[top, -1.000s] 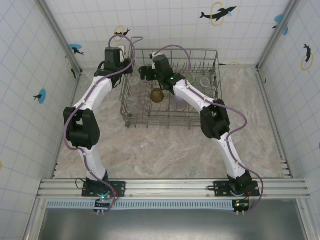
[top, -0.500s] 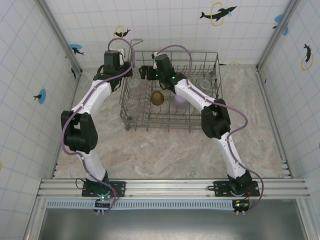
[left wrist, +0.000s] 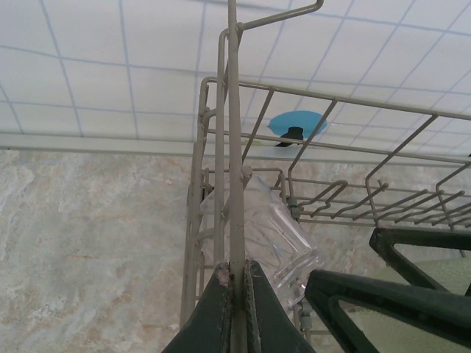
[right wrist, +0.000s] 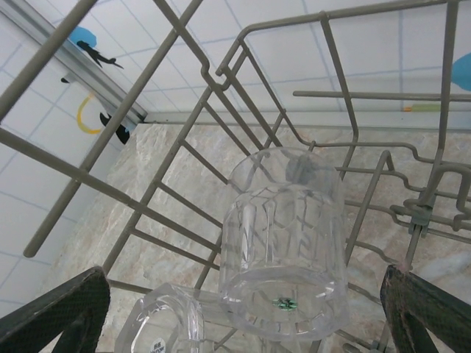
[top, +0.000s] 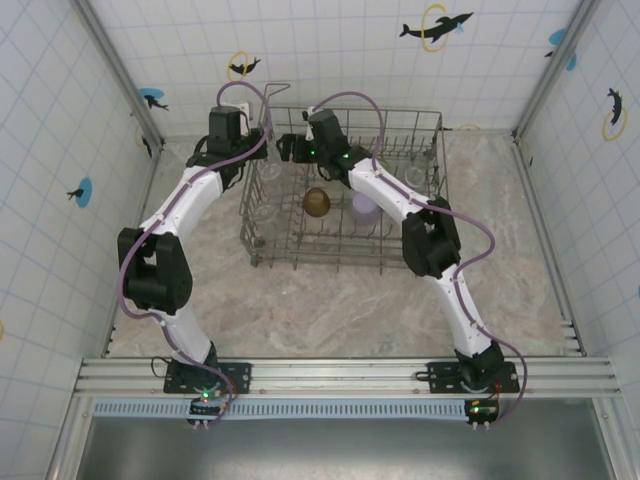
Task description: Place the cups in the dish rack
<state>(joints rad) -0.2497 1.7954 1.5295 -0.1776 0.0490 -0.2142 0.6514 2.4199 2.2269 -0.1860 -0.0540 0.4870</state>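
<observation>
The grey wire dish rack [top: 345, 262] stands at the back of the table. My left gripper [top: 262, 152] is shut on an upright wire of the rack's left side [left wrist: 235, 184], its jaws [left wrist: 237, 278] pinching that wire. My right gripper [top: 287, 148] reaches into the rack's back left corner and is open [right wrist: 243, 283]. An upturned clear cup [right wrist: 287, 243] lies tilted between its wide fingers, untouched. The same clear cup [left wrist: 274, 237] sits just behind the gripped wire. A second clear cup [right wrist: 163, 323] lies beside it. An amber cup [top: 317, 201] and a lilac cup [top: 364, 207] sit mid-rack.
Tiled walls close the table in at the back and both sides, and the rack's back edge is near the back wall. Bare marble tabletop [top: 330, 310] stretches from the rack to the arm bases. The right gripper's dark fingers [left wrist: 390, 298] sit close beside my left jaws.
The rack and the cups in it have shifted a little toward the near side, with the left gripper still shut on its wire. The right gripper stays open inside the rack.
</observation>
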